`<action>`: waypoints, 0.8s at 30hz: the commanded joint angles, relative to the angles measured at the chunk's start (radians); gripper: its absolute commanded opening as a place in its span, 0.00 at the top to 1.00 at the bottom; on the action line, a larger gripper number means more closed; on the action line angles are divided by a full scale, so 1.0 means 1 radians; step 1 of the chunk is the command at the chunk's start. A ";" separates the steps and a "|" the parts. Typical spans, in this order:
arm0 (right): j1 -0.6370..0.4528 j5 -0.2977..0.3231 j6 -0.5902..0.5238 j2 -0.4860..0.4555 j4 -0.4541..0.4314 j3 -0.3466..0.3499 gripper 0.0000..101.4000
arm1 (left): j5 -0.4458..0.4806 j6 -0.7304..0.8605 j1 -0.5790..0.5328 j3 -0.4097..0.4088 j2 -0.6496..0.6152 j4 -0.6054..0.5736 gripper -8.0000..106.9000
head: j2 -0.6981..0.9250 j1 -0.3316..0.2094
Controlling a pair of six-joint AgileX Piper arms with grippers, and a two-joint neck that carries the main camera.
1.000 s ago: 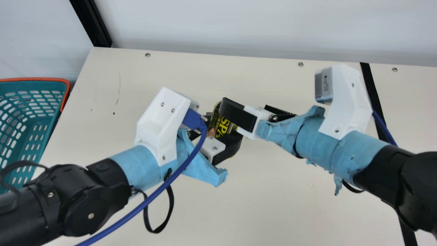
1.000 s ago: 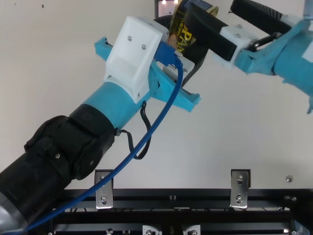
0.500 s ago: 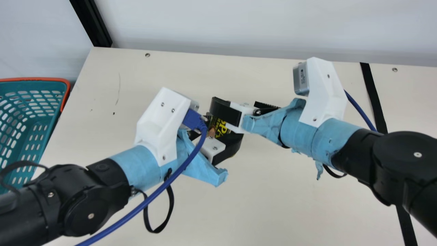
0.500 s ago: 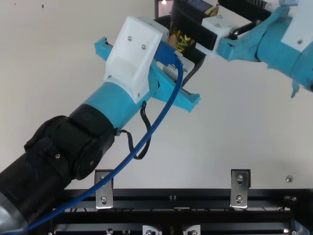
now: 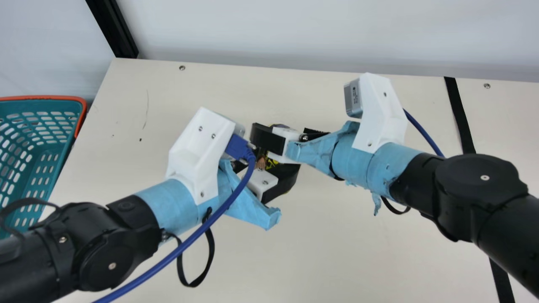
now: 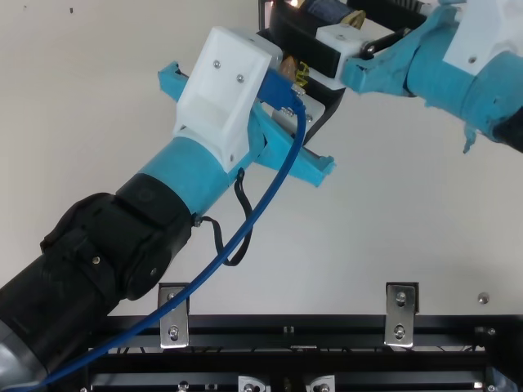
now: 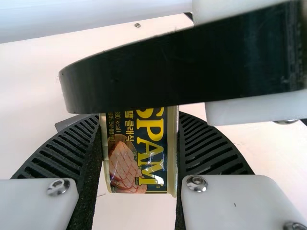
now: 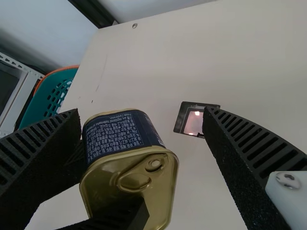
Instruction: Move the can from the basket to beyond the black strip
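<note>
- Can, rectangular with rounded corners, dark blue and gold with yellow lettering [image 7: 139,153] — out of the basket, pinched in the left gripper between the arms.
- Left gripper [image 5: 271,162]: its two black ribbed fingers press on the can from opposite sides, as the left wrist view shows.
- Right gripper [image 5: 280,128]: fingers spread wide around the can's free end. One finger is close to the can, the other well apart from it; whether the near one touches, I cannot tell.
- In the left wrist view, a smooth black finger back of the right gripper crosses in front of the can, hiding part of it.
- The right wrist view shows the can's gold end with its pull ring.
- Teal plastic basket with an orange rim [image 5: 63,98]: beside the cream table [image 5: 358,235], on the left arm's side.
- Black strip [image 5: 460,113]: across the table on the right arm's side, partly behind that arm. The can is between basket and strip, short of the strip.
- Small dark-framed square [image 8: 182,117]: on the table — a pinkish glow in its middle.
</note>
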 commanded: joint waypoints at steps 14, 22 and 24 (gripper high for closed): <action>0.008 -0.026 0.021 -0.003 -0.027 0.000 1.00 | -0.007 0.000 0.000 0.000 0.000 0.000 0.15 | -0.005 -0.034; 0.006 -0.046 0.061 -0.019 -0.072 0.002 1.00 | -0.003 -0.005 0.003 0.004 0.003 0.021 0.15 | -0.005 -0.034; 0.004 -0.052 0.072 -0.023 -0.085 0.004 1.00 | 0.011 0.000 0.003 0.007 0.001 0.034 0.15 | -0.005 -0.034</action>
